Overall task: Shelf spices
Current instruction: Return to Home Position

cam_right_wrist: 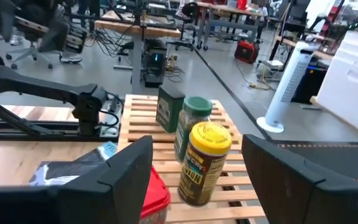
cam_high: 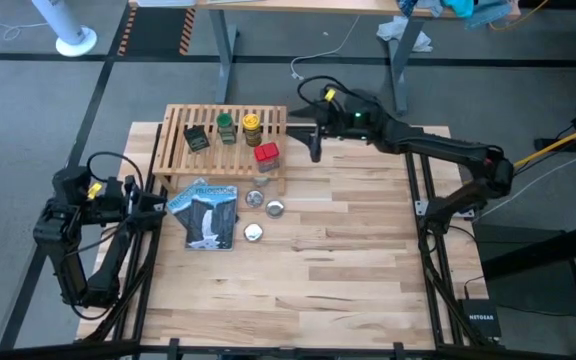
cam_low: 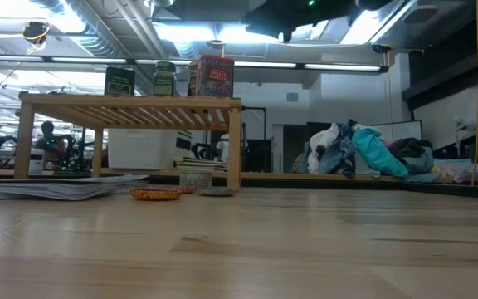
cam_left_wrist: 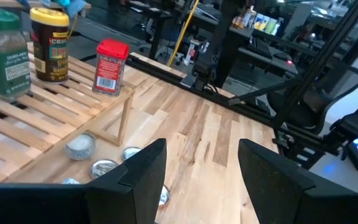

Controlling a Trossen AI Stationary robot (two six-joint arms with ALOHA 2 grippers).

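Observation:
The light-wood slatted shelf [cam_high: 223,150] stands at the table's far left. On its bars stand all four spices: the black tin [cam_high: 197,138], the green-capped jar [cam_high: 226,127], the yellow-capped jar [cam_high: 252,127] and the red tin [cam_high: 266,154]. In the low view the black tin [cam_low: 119,80], the green-capped jar [cam_low: 165,79] and the red tin [cam_low: 215,76] show on top of the shelf [cam_low: 131,104]. My right gripper [cam_high: 315,143] hovers just right of the shelf, open [cam_right_wrist: 197,180], facing the yellow-capped jar [cam_right_wrist: 202,163]. My left gripper [cam_high: 155,200] waits at the table's left edge, open [cam_left_wrist: 201,168].
Three small silvery round tins [cam_high: 255,197] [cam_high: 275,208] [cam_high: 253,232] and two overlapping flat booklets lie on the table in front of the shelf. The table's right half and near part [cam_high: 358,270] are bare wood.

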